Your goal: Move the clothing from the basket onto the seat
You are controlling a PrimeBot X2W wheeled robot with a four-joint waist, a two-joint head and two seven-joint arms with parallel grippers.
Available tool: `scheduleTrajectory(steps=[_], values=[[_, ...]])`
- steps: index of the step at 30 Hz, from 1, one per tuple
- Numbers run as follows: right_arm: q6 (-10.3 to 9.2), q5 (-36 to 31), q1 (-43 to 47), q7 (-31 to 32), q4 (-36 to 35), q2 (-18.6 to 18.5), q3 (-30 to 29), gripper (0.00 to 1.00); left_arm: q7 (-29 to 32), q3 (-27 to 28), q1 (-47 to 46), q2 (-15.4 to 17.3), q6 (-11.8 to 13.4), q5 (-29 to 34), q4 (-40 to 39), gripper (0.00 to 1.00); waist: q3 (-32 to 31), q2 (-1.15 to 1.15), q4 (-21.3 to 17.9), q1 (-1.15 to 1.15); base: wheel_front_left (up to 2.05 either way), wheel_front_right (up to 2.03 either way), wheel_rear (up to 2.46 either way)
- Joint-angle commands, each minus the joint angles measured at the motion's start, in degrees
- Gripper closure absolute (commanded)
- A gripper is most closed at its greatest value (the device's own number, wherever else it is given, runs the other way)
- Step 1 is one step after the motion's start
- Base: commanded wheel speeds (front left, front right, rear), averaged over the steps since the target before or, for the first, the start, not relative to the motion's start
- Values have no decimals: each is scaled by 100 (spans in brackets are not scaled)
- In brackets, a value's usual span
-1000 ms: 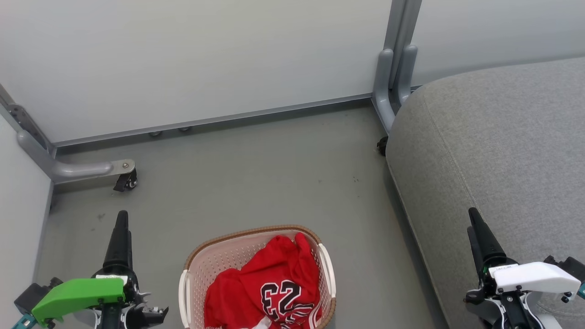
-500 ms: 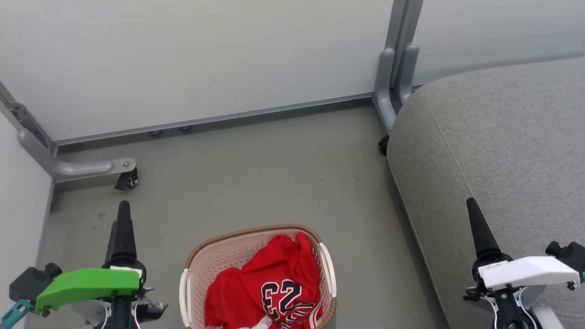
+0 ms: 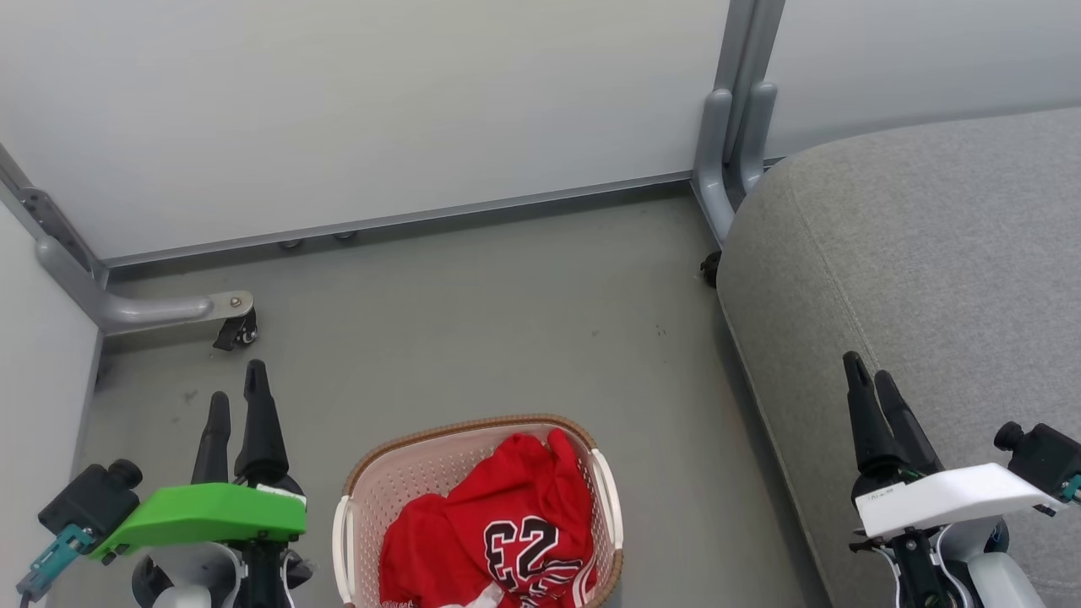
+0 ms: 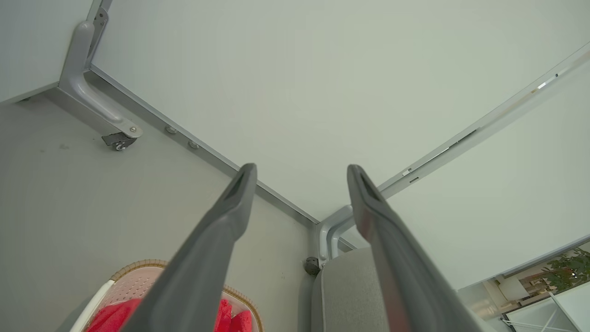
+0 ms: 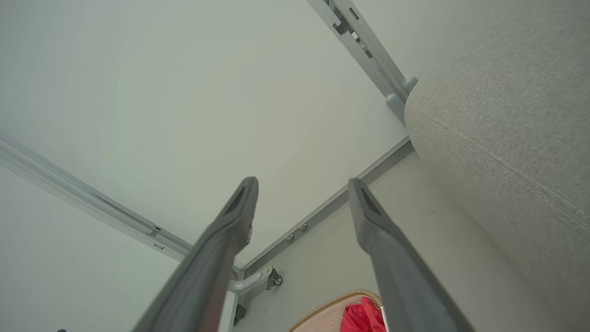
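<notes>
Change, left pincer [image 3: 236, 382]: a second ago it showed a single dark finger edge-on. It has rolled since, so both fingers now show, and it has edged toward the basket.
Change, right pincer [image 3: 867, 367]: the same roll, from one finger in profile to two side by side, and a little higher over the seat's front edge.
Unchanged: basket and clothing lie as they did.
Pincer state: both stand wide apart with nothing between the fingers, and the wrist views show clear gaps.
Clothing [image 3: 498, 515]: red heap inside the basket, the jersey's "23" uppermost and reading upside down from here.
Basket [image 3: 397, 485]: on the floor [image 3: 473, 321] between the two arms, close before the robot and near the seat's left flank without touching it.
Seat [image 3: 929, 253]: grey cushion on the robot's right, with nothing lying on it.
Meaning for the task: by my judgement nothing has been moved yet. The arms look to be readying for a reach down into the basket.
Count, pincers: two.
Count, baskets: one.
Count, seats: one.
Count, garments: one heap; I cannot tell how many pieces are in it.
Count, castors [image 3: 241, 331]: two, one under each partition foot.
</notes>
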Motion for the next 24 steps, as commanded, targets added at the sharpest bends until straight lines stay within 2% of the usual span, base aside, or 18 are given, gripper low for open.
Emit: scheduleTrajectory(steps=[1,9,24], values=[[1,-256,-16,-63,-102,-17,-2,0,-61,-40,-40,43,45,251,-49,0,0,15,4,0,0,0,0],[1,-994,-5,-159,-66,13,7,0,-199,-195,-40,49,73,1100,32,0,0,18,31,0,0,0,0],[1,-2125,36,-322,0,69,-28,0,-430,-411,-39,57,146,2275,139,0,4,23,70,0,0,0,0]])
